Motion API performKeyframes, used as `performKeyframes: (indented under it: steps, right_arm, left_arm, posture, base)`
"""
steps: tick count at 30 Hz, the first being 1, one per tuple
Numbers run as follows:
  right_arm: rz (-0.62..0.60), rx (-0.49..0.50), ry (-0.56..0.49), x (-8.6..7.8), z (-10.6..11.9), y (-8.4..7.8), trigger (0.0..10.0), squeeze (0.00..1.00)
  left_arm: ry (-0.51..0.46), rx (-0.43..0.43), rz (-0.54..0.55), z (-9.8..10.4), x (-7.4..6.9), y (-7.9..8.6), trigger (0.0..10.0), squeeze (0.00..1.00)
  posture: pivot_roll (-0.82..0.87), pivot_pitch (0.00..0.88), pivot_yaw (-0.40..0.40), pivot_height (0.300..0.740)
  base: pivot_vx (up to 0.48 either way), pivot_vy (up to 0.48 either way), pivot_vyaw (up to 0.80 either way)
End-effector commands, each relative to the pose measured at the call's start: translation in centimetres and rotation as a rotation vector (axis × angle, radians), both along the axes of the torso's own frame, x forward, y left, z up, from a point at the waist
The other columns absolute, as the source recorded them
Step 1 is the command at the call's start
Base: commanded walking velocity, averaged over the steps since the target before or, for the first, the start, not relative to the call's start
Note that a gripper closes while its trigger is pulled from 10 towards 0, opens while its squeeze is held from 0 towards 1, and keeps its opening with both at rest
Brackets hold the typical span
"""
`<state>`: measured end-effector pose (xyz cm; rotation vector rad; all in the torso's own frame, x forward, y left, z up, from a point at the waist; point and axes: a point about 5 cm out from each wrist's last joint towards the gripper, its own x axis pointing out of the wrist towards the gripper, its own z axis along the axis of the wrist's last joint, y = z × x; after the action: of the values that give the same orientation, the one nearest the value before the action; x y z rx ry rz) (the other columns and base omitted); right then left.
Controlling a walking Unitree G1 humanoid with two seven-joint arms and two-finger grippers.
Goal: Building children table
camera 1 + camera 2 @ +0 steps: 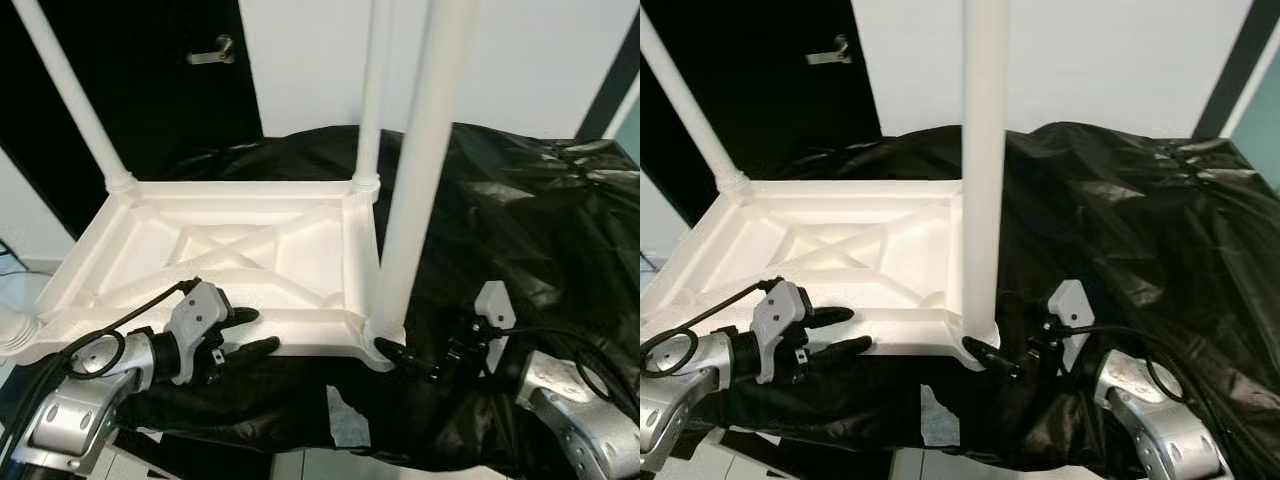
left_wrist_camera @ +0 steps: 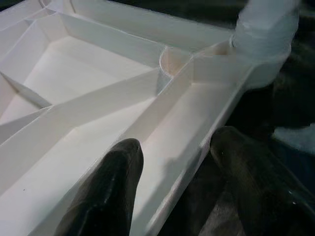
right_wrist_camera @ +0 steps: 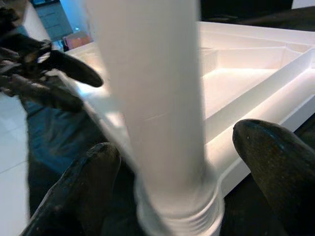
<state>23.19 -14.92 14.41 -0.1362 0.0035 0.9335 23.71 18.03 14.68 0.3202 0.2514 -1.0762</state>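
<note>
Head view: upside-down white plastic ribbed tabletop [image 1: 240, 250] on black sheeting [image 1: 520, 230], left gripper [image 1: 250, 330] open astride its near rim. Right wrist view: right gripper [image 3: 177, 172] wide open, white tubular leg [image 3: 152, 98] between jaws, ungripped.

Upturned white table [image 1: 240, 250] (legs up) on black sheet [image 1: 520, 230], left tool [image 1: 245, 330] straddling its rim

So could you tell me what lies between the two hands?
In the left eye view, the tabletop's near rim and corner leg lie between the left hand and right hand.
</note>
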Motion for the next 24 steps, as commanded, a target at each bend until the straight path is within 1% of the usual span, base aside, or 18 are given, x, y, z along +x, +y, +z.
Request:
performKeyframes:
  steps: [1,2,3,5,6,7,8,9,12,14,15,17,18,20,24]
  right_arm:
    - [0.029,-0.008,-0.002,0.4,-0.2,0.6,10.0,0.0]
    - [0.047,-0.008,-0.003,0.7,-0.2,0.9,10.0,0.0]
    - [0.047,-0.008,-0.003,0.7,-0.2,0.9,10.0,0.0]
    - [0.085,-0.012,-0.009,1.4,-0.2,1.7,10.0,0.0]
    - [0.085,-0.012,-0.009,1.4,-0.2,1.7,10.0,0.0]
    - [0.096,-0.015,-0.018,1.8,-0.2,2.0,4.9,0.0]
    - [0.103,-0.018,-0.023,2.2,-0.2,2.2,2.9,0.0]
    - [0.103,-0.015,-0.024,2.5,-0.2,2.4,0.0,0.0]
    - [0.095,-0.008,-0.018,2.7,-0.2,2.5,0.0,0.0]
    - [0.059,0.005,-0.011,3.0,-0.3,2.5,0.0,0.0]
    - [0.059,0.005,-0.011,3.0,-0.3,2.5,0.0,0.0]
    - [-0.027,0.015,0.003,3.4,-0.6,2.3,0.0,0.0]
    - [-0.027,0.015,0.003,3.4,-0.6,2.3,0.0,0.0]
    - [-0.148,0.038,-0.001,3.6,-0.7,2.3,0.0,0.0]
    - [-0.346,0.047,-0.02,3.9,-1.1,2.6,0.0,0.0]
  left_arm:
    - [-0.003,-0.031,0.01,0.3,-0.1,-0.4,10.0,0.0]
    - [0.001,-0.042,0.019,0.4,-0.2,-0.7,10.0,0.0]
    - [0.001,-0.042,0.019,0.4,-0.2,-0.7,10.0,0.0]
    - [-0.029,-0.048,0.072,0.2,0.4,-1.3,10.0,0.0]
    - [-0.029,-0.048,0.072,0.2,0.4,-1.3,10.0,0.0]
    - [-0.031,-0.062,0.103,0.1,0.7,-1.5,10.0,0.0]
    - [-0.052,-0.069,0.129,0.1,0.9,-1.8,10.0,0.0]
    - [-0.05,-0.085,0.155,0.1,1.0,-2.1,10.0,0.0]
    - [-0.067,-0.101,0.178,0.2,1.2,-2.5,10.0,0.0]
    - [-0.074,-0.13,0.223,0.2,1.4,-2.9,10.0,0.0]
    - [-0.074,-0.13,0.223,0.2,1.4,-2.9,10.0,0.0]
    - [-0.104,-0.142,0.293,0.3,1.8,-3.0,10.0,0.0]
    - [-0.104,-0.142,0.293,0.3,1.8,-3.0,10.0,0.0]
    - [-0.136,-0.159,0.351,0.4,2.2,-3.1,10.0,0.0]
    - [-0.145,-0.162,0.375,0.1,2.4,-3.5,10.0,0.0]
  posture:
    - [0.05,0.0,-0.005,0.74]
    - [0.05,0.0,-0.006,0.74]
    - [0.05,0.0,-0.006,0.74]
    - [0.05,0.0,-0.009,0.74]
    - [0.05,0.0,-0.009,0.74]
    - [0.05,0.0,-0.01,0.74]
    - [0.05,0.0,-0.011,0.74]
    - [0.06,0.0,-0.015,0.74]
    - [0.06,0.0,-0.02,0.74]
    - [0.06,0.0,-0.024,0.74]
    - [0.06,0.0,-0.024,0.74]
    - [0.05,0.0,-0.029,0.74]
    - [0.05,0.0,-0.029,0.74]
    - [0.05,0.0,-0.024,0.74]
    - [0.04,0.0,-0.019,0.74]
  base:
    - [0.0,0.0,0.0]
    - [0.0,0.0,0.0]
    - [0.0,0.0,0.0]
    - [0.0,0.0,0.0]
    - [0.0,0.0,0.0]
    - [0.0,0.0,0.0]
    - [0.0,0.0,0.0]
    - [0.0,0.0,0.0]
    - [0.0,0.0,0.0]
    - [0.0,0.0,0.0]
    - [0.0,0.0,0.0]
    - [0.0,0.0,0.0]
    - [0.0,0.0,0.0]
    - [0.0,0.0,0.0]
    - [0.0,0.0,0.0]
